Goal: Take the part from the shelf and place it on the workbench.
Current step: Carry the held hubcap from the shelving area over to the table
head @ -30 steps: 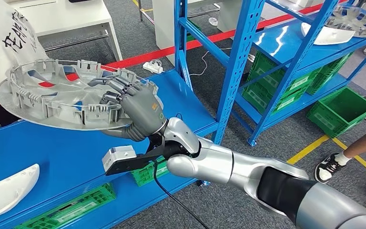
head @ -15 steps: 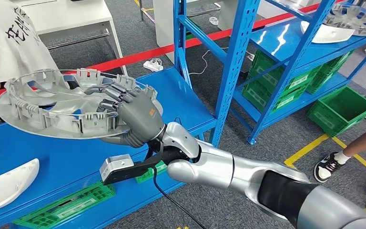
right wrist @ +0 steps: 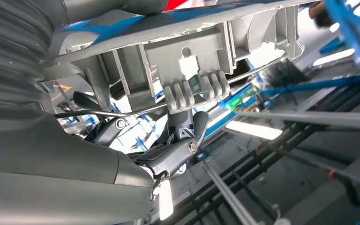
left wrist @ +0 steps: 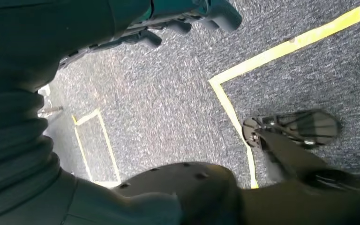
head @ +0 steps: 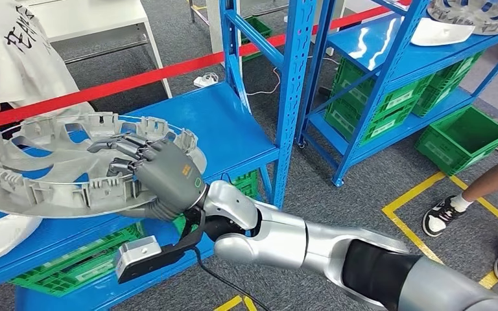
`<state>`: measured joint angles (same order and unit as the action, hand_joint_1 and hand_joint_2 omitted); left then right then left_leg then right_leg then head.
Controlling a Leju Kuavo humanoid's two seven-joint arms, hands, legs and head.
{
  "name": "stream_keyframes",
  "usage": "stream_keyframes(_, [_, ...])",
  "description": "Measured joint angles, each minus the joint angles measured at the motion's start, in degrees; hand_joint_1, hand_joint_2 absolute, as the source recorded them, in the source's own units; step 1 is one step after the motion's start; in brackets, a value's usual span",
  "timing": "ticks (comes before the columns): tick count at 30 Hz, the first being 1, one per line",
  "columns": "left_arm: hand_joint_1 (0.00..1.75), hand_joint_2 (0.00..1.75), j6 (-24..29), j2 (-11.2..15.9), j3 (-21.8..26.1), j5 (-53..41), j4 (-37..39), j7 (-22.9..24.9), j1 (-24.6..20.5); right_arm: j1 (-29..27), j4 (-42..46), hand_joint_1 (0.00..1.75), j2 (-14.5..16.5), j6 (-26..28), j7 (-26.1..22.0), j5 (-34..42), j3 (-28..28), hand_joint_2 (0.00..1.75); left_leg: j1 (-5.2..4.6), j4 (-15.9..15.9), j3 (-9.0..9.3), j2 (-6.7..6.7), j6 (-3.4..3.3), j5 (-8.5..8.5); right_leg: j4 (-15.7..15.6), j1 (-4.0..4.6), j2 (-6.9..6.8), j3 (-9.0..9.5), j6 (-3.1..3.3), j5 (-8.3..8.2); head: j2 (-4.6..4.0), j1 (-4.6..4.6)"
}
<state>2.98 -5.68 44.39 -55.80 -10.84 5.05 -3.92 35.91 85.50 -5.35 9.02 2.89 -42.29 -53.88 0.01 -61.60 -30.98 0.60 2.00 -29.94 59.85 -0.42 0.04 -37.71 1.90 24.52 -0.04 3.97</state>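
Right hand holds wheel cover over the blue shelf.

Blue shelf (head: 220,123) is the landmark: blue rack (head: 389,58) upright stands at its far end, green crates (head: 71,269) sit under it. Grey wheel cover (head: 52,168) hangs over the shelf's near edge, tilted, ribbed inner side up. Right hand (head: 162,175) grips the cover's rim, fingers (head: 120,146) curled over the ribs, thumb underneath. White curved part (head: 0,236) lies on the shelf below the cover. Left hand (left wrist: 178,21): cannot tell the fingers' state, too dark.

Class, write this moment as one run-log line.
right hand: grips wheel cover | position: over blue shelf | left hand: hangs over floor | placement: not done
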Motion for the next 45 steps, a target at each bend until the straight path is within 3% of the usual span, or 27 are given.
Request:
stream_keyframes(2, [0.00,1.75,0.1,0.0,0.3,0.1,0.0,-0.1,-0.1,0.1,0.1,1.75,1.0,-0.9,0.0,-0.4,-0.1,1.75,-0.33,3.2,1.80,0.07,-0.55,-0.38,-0.2,0.01,-0.03,-0.15,-0.65,-0.84,0.00,-0.02])
stream_keyframes(4, [0.00,1.75,0.2,-0.2,0.6,0.2,0.0,-0.2,0.0,0.1,0.1,1.75,1.7,-1.5,-0.1,-0.6,-0.1,1.75,-0.24,3.4,1.15,-0.06,-1.32,0.49,-0.2,0.00,0.07,-0.29,-1.29,-1.35,0.00,-0.13])
stream_keyframes(5, [0.00,1.75,0.2,-0.2,0.7,0.3,0.0,-0.3,0.0,0.2,0.2,1.75,2.0,-1.8,-0.2,-0.7,-0.2,1.75,-0.10,3.5,0.74,-0.19,-1.82,1.06,0.4,0.02,0.14,-0.66,-1.56,-0.51,0.00,-0.10])
stream_keyframes(7, [0.00,1.75,0.3,-0.3,0.8,0.3,-0.1,-0.5,0.0,0.2,0.2,1.75,2.3,-2.5,-0.3,-0.9,-0.2,1.75,0.16,3.7,-0.51,-0.46,-2.60,2.40,4.8,-0.06,0.23,-2.25,-1.97,4.11,0.00,-0.03])
stream_keyframes(9, [0.00,1.75,0.5,-0.3,1.0,0.3,-0.1,-0.6,0.0,0.1,0.2,1.75,2.6,-3.2,-0.5,-1.1,-0.2,1.75,0.13,3.6,-2.35,-0.49,-2.86,3.75,12.1,-0.10,0.20,-4.08,-2.26,9.21,0.00,0.04])
stream_keyframes(10, [0.00,1.75,0.5,-0.3,1.1,0.3,-0.1,-0.6,0.1,0.0,0.2,1.75,2.8,-3.5,-0.6,-1.3,-0.2,1.75,0.11,3.4,-3.30,-0.51,-2.84,4.39,14.8,-0.10,0.19,-4.32,-2.33,10.10,0.00,0.05])
stream_keyframes(12, [0.00,1.75,0.5,-0.4,1.3,0.1,-0.1,-0.6,0.1,-0.1,0.3,1.75,3.1,-3.9,-0.5,-1.8,-0.2,1.75,0.10,3.0,-5.22,-0.57,-2.68,5.57,14.8,-0.07,0.19,-2.14,-2.22,8.33,0.00,0.08])
stream_keyframes(13, [0.00,1.75,0.5,-0.4,1.4,-0.2,-0.1,-0.5,0.1,-0.2,0.4,1.75,3.2,-4.0,-0.3,-2.2,-0.2,1.75,0.10,2.8,-6.14,-0.58,-2.55,6.13,12.0,-0.06,0.18,0.48,-2.04,6.86,0.00,0.10])
stream_keyframes(15, [0.00,1.75,0.4,-0.5,1.4,-0.8,-0.1,-0.3,0.1,-0.5,0.8,1.75,3.4,-4.0,0.2,-3.1,-0.1,1.75,0.03,2.3,-7.52,-0.54,-2.11,7.14,4.0,0.16,0.15,6.30,-1.55,6.55,0.00,0.10])
stream_keyframes(17, [0.00,1.75,0.3,-0.6,1.4,-1.5,-0.1,-0.1,0.2,-1.0,1.4,1.75,3.4,-4.0,0.6,-3.7,0.2,1.75,0.05,2.2,-7.91,-0.50,-1.42,8.14,-0.4,0.47,0.20,8.64,-1.12,7.54,0.00,0.23])
stream_keyframes(20, [0.00,1.75,0.3,-0.6,1.4,-2.0,-0.1,0.1,0.3,-1.5,2.0,1.75,3.1,-3.9,0.8,-4.1,0.6,1.75,0.23,2.5,-8.33,-0.44,-0.28,8.57,-1.0,0.35,0.15,7.50,-0.13,5.86,0.00,0.43])
stream_keyframes(22, [0.00,1.75,0.3,-0.5,1.4,-2.2,-0.1,-0.1,0.4,-1.6,2.3,1.75,3.0,-3.8,0.9,-4.1,0.9,1.75,0.38,-0.8,-9.60,-0.42,0.39,4.30,-1.3,0.05,0.03,6.14,0.56,4.29,0.00,0.31])
stream_keyframes(24, [0.00,1.75,0.3,-0.5,1.4,-2.7,-0.1,-0.5,0.4,-1.6,2.4,1.75,2.7,-3.6,1.1,-4.0,1.1,1.75,0.53,-7.9,-11.25,-0.42,1.01,-1.42,-1.3,0.01,0.03,4.35,0.70,2.77,0.00,0.17])
stream_keyframes(25, [0.00,1.75,0.3,-0.4,1.4,-3.0,-0.1,-0.8,0.4,-1.6,2.4,1.75,2.5,-3.5,1.3,-3.8,1.2,1.75,0.58,-11.2,-11.62,-0.43,1.25,-2.72,-1.2,0.00,0.01,3.41,0.62,1.98,0.00,0.17])
stream_keyframes(27, [0.00,1.75,0.1,-0.4,1.4,-3.3,-0.2,-1.0,0.4,-1.6,2.3,1.75,2.1,-3.2,1.5,-3.6,1.2,1.75,0.67,-13.4,-10.00,-0.43,1.47,-1.38,-1.0,-0.05,-0.04,1.41,0.33,0.42,0.00,0.18])
stream_keyframes(28, [0.00,1.75,0.1,-0.3,1.4,-3.4,-0.2,-1.1,0.4,-1.6,2.3,1.75,1.9,-3.1,1.5,-3.5,1.2,1.75,0.72,-11.5,-7.66,-0.43,1.49,0.12,-0.9,-0.10,-0.05,0.42,0.12,-0.30,0.00,0.19])
stream_keyframes(29, [0.00,1.75,0.0,-0.3,1.4,-3.5,-0.2,-1.1,0.3,-1.6,2.3,1.75,1.9,-3.0,1.5,-3.5,1.3,1.75,0.78,-8.0,-4.54,-0.41,1.46,0.69,-0.7,-0.13,-0.05,-0.42,-0.13,-0.93,0.00,0.19])
stream_keyframes(31, [0.00,1.75,-0.3,-0.2,1.4,-3.6,-0.3,-1.2,0.1,-1.6,2.4,1.75,1.8,-2.8,1.6,-3.5,1.3,1.75,0.58,0.0,1.16,-0.25,0.85,-0.54,-0.5,-0.08,-0.08,-1.44,-0.80,-2.11,0.00,0.26])
stream_keyframes(33, [0.00,1.75,-0.6,-0.2,1.4,-3.7,-0.4,-1.2,0.0,-1.6,2.4,1.75,1.7,-2.6,1.7,-3.5,1.4,1.75,0.20,3.2,2.70,-0.10,-0.31,-1.58,-0.8,-0.08,-0.13,-1.65,-1.55,-3.34,0.00,0.22])
stream_keyframes(35, [0.00,1.75,-0.8,-0.2,1.4,-3.8,-0.4,-1.0,0.0,-1.7,2.4,1.75,1.6,-2.5,1.7,-3.6,1.4,1.75,0.22,3.2,1.77,-0.35,-1.57,-0.46,-1.0,-0.25,-0.10,-1.95,-2.31,-3.74,0.00,0.09])
stream_keyframes(36, [0.00,1.75,-0.8,-0.2,1.4,-3.9,-0.4,-0.9,0.1,-1.7,2.3,1.75,1.5,-2.5,1.8,-3.6,1.4,1.75,0.27,3.3,1.20,-0.53,-2.16,0.24,-0.2,-0.32,-0.06,-2.39,-2.65,-2.48,0.00,0.07])
stream_keyframes(38, [0.00,1.75,-0.9,-0.1,1.4,-4.1,-0.4,-0.8,0.1,-1.6,2.3,1.75,1.3,-2.5,2.0,-3.6,1.4,1.75,0.31,3.4,-0.28,-0.79,-2.93,1.81,4.7,-0.40,-0.03,-3.96,-3.15,3.08,0.00,0.05])
stream_keyframes(40, [0.00,1.75,-1.0,0.0,1.4,-4.1,-0.4,-0.8,0.0,-1.7,2.3,1.75,1.1,-2.5,2.2,-3.6,1.5,1.75,0.14,3.3,-2.37,-0.80,-3.20,3.51,12.2,-0.38,-0.03,-5.40,-3.39,8.17,0.00,0.05])
stream_keyframes(41, [0.00,1.75,-1.1,0.0,1.4,-4.1,-0.4,-0.8,0.0,-1.7,2.3,1.75,1.0,-2.5,2.2,-3.6,1.5,1.75,0.03,3.2,-3.61,-0.82,-3.24,4.39,14.9,-0.33,-0.02,-5.35,-3.37,8.74,0.00,0.05])
stream_keyframes(42, [0.00,1.75,-1.2,0.0,1.4,-4.1,-0.4,-0.8,0.0,-1.7,2.3,1.75,1.0,-2.5,2.2,-3.6,1.5,1.75,-0.07,3.1,-4.83,-0.84,-3.23,5.22,16.0,-0.23,-0.02,-4.49,-3.22,7.99,0.00,0.05])
stream_keyframes(44, [0.00,1.75,-1.3,0.0,1.4,-4.1,-0.4,-0.9,0.0,-1.7,2.3,1.75,1.0,-2.5,2.2,-3.5,1.5,1.75,-0.23,2.7,-7.01,-0.87,-3.09,6.70,12.5,0.13,-0.02,0.12,-2.55,5.04,0.00,0.05])
stream_keyframes(45, [0.00,1.75,-1.3,0.0,1.4,-4.0,-0.4,-0.9,0.0,-1.6,2.3,1.75,1.0,-2.5,2.2,-3.5,1.5,1.75,-0.35,2.5,-7.85,-0.86,-2.94,7.33,8.6,0.39,-0.03,3.41,-2.02,4.98,0.00,0.07])
